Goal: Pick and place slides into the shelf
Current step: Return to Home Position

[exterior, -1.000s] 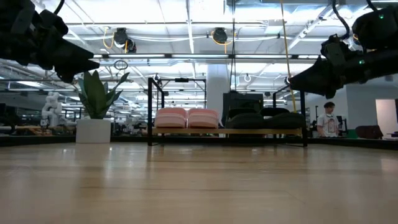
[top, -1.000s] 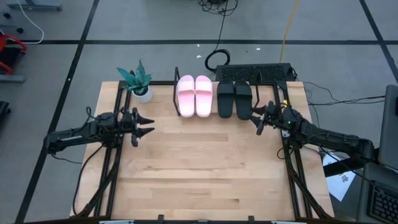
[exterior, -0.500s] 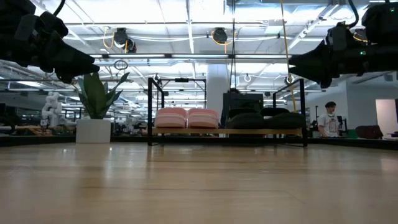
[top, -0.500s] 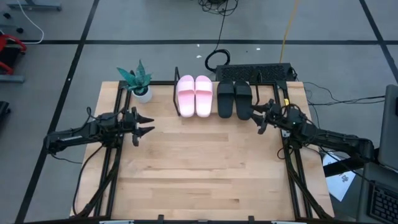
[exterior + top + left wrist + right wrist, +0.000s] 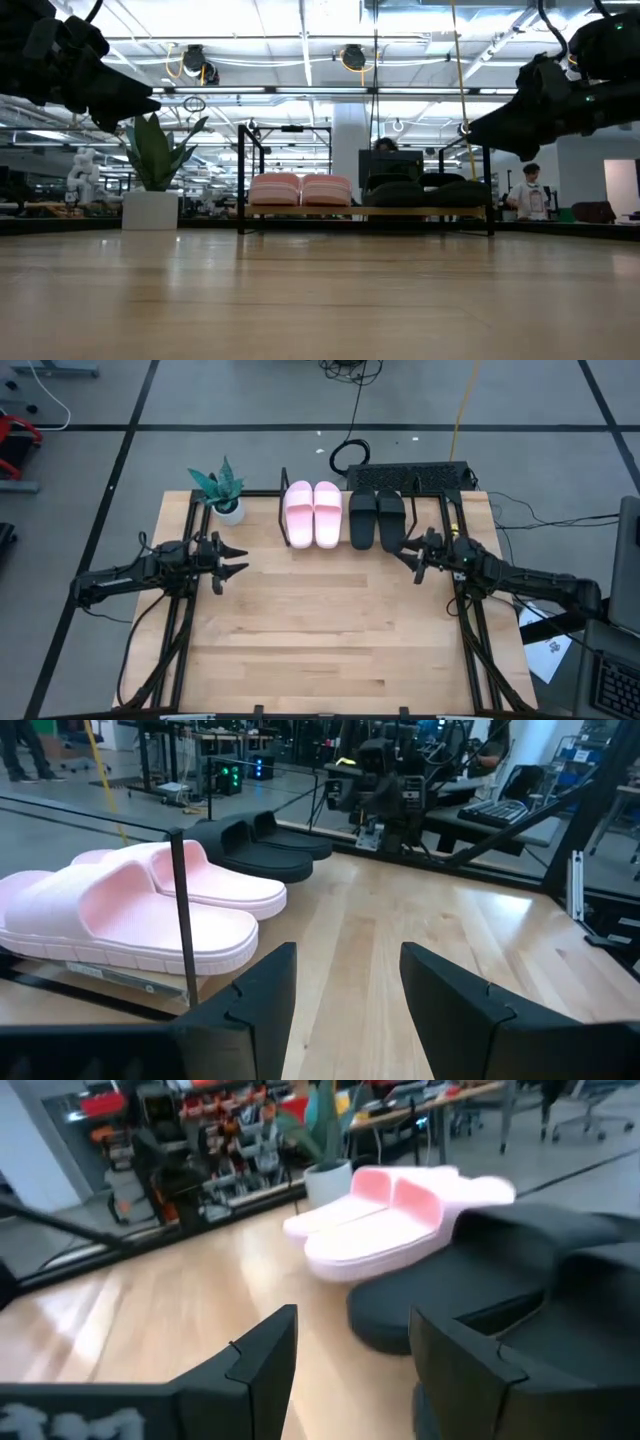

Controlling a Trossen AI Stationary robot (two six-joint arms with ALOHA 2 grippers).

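Sitting side by side on the shelf (image 5: 360,211) at the worktop's (image 5: 320,630) far edge: pink slides (image 5: 313,513), then black slides (image 5: 377,518). Left end effector (image 5: 238,561) hovers open, well apart; right end effector (image 5: 408,560), fingers parted, hovers near the black slides.

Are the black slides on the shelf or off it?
On it: the matte black slides sit side by side on the low wooden shelf, beside the light pink pair.

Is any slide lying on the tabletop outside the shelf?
No, the pink pair and the black pair all sit side by side on the shelf.
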